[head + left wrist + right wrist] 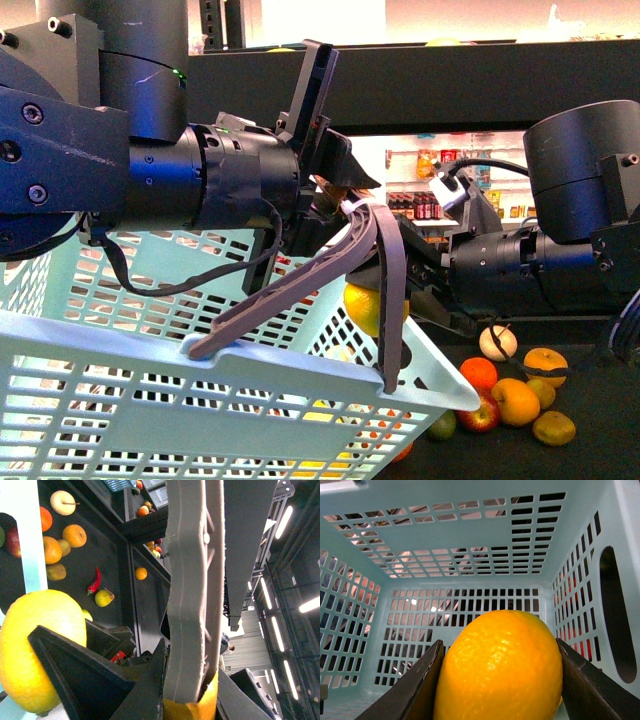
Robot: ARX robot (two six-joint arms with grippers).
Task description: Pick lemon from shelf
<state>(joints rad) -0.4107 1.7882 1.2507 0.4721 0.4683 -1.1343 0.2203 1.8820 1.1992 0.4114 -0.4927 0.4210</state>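
Currently the lemon (pixel 502 665) sits clamped between the right fingers (pixel 415 685), closed to its width; its long axis is cropped, so I cannot tell it. It is off the shelf (pixel 590 440), inside the basket (pixel 470 540). Left fingers (pixel 85 675) pinch the grey handle (pixel 192 580), which crosses just beside the lemon. Oranges (pixel 515 400) lie on the shelf beyond.

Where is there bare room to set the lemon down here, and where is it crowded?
Inside the basket, everything ahead of the held lemon is bare mesh. On the shelf, the dark strip right of the fruit pile is free; the pile beside the basket's corner is crowded.
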